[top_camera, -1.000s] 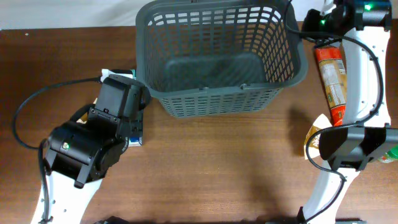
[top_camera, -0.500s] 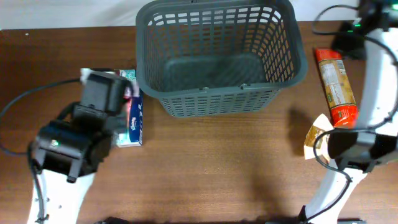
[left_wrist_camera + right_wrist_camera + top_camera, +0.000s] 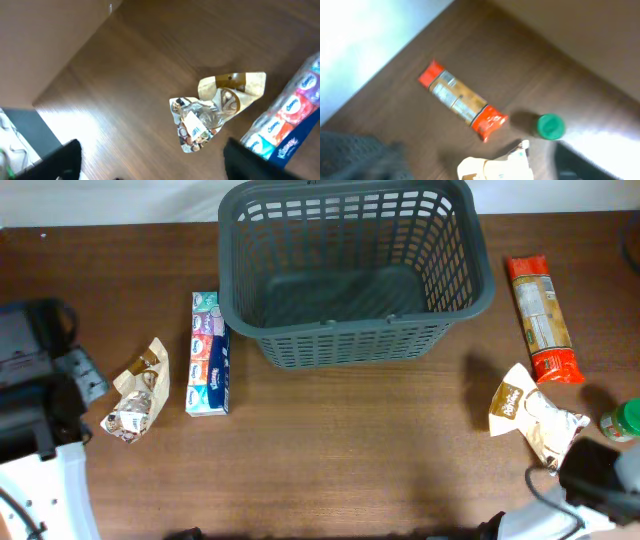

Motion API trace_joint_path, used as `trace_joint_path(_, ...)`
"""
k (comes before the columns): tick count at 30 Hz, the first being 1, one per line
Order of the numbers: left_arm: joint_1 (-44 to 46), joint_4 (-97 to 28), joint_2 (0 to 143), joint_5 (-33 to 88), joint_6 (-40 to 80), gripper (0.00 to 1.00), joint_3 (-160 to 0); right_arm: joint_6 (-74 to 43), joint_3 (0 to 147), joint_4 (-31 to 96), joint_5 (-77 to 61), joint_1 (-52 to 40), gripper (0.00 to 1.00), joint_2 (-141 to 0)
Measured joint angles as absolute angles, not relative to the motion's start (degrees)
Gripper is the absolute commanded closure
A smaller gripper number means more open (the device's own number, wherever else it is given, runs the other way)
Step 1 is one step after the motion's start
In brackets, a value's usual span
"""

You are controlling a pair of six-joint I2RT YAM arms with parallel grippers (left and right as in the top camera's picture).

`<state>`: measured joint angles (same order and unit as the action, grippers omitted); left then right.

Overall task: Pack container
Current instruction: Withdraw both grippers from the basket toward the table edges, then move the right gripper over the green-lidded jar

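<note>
The container (image 3: 350, 340), a large dark grey lattice basket, stands at the back middle of the table with nothing inside. My left gripper (image 3: 155, 172) is open at the table's left edge, and nothing lies between its fingers (image 3: 62, 160). Beyond it lie a crumpled snack bag (image 3: 210, 117) and a tissue pack (image 3: 290, 125). My right gripper (image 3: 485, 172) hangs open over the front right corner, above a white and gold bag (image 3: 495, 167). The right wrist view is blurred.
On the left lie the snack bag (image 3: 138, 390) and the tissue pack (image 3: 208, 368), which sits close to the basket's left wall. On the right are a long orange-red packet (image 3: 540, 320), the white and gold bag (image 3: 530, 415) and a green-lidded jar (image 3: 622, 422).
Both arms have pulled back from beside the basket to the table's edges, the left one uncovering the snack bag and tissue pack. Both grippers now stand open.
</note>
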<state>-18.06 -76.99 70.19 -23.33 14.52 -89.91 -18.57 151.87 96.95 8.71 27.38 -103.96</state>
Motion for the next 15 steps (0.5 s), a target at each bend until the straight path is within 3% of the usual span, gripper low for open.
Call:
trace_joint_path(8, -22.0, -76.95, 70.17, -20.38, 14.37, 0.01, -89.91, -17.8, 137.51, 96.92, 8.49, 38.76, 0.01, -92.31)
trace_joint_path(15, -22.0, -76.95, 70.17, -19.86, 14.37, 0.01, -89.91, -21.52, 122.06, 95.33, 8.03, 51.51, 0.01, -93.1)
